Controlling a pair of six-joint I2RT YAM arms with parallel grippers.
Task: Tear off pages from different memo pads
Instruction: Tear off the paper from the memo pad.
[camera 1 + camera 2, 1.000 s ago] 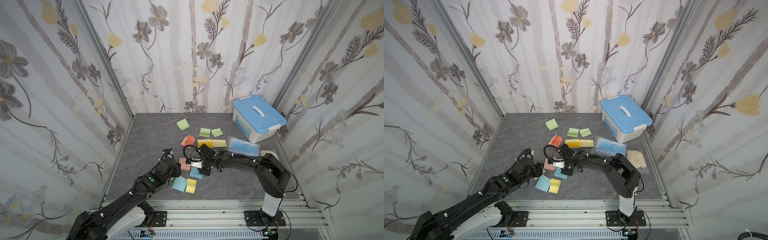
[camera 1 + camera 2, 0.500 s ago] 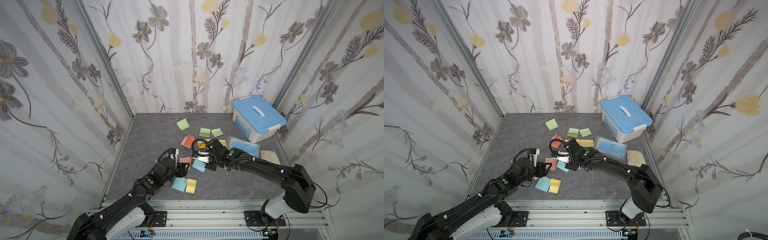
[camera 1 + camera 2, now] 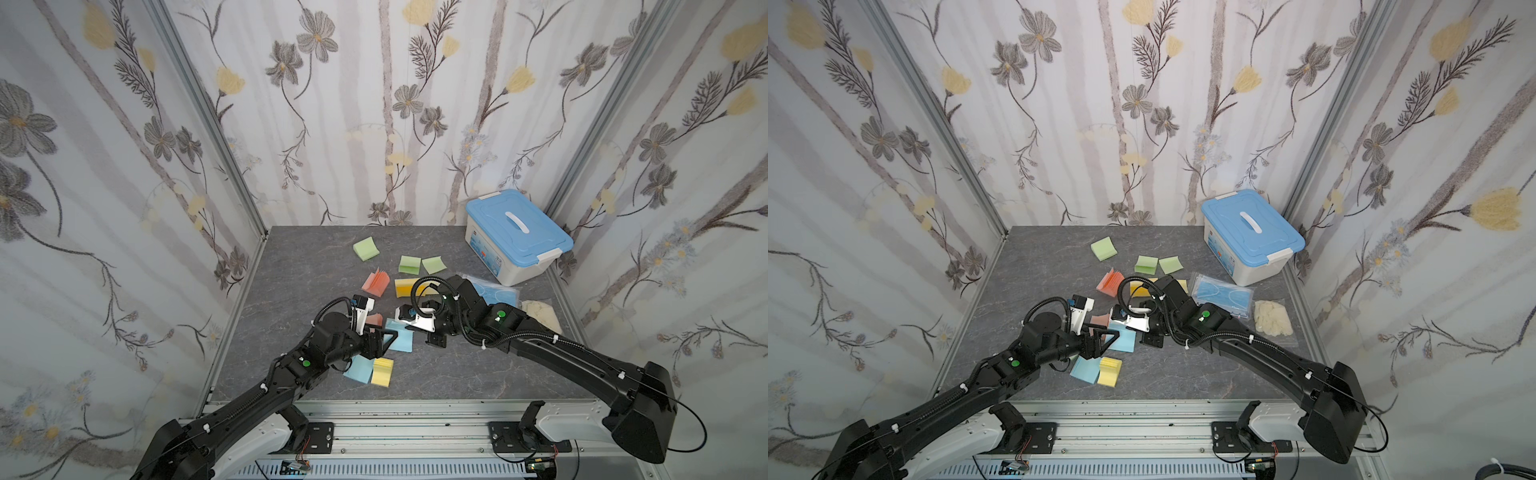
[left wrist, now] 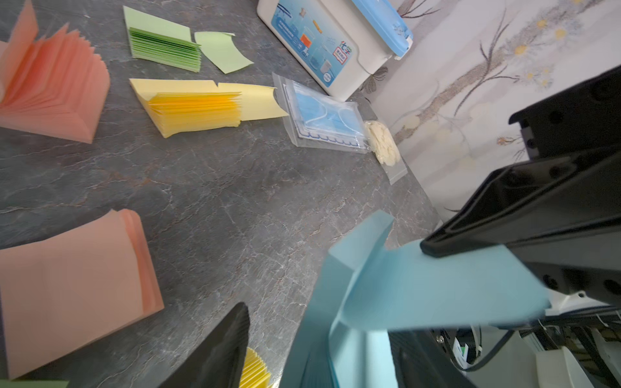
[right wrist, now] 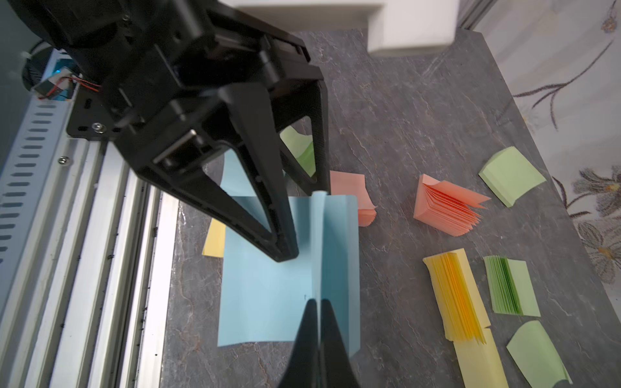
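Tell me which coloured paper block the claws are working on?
The central light blue pad, not the front blue pad: the right gripper pinches its raised page, the open left gripper rests a finger on it.

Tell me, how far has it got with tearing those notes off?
Done: a green page and a yellow page lie loose. In hand: the right gripper pinches a blue page while the left gripper pins the blue pad. Left: the pink pads show no loose page.
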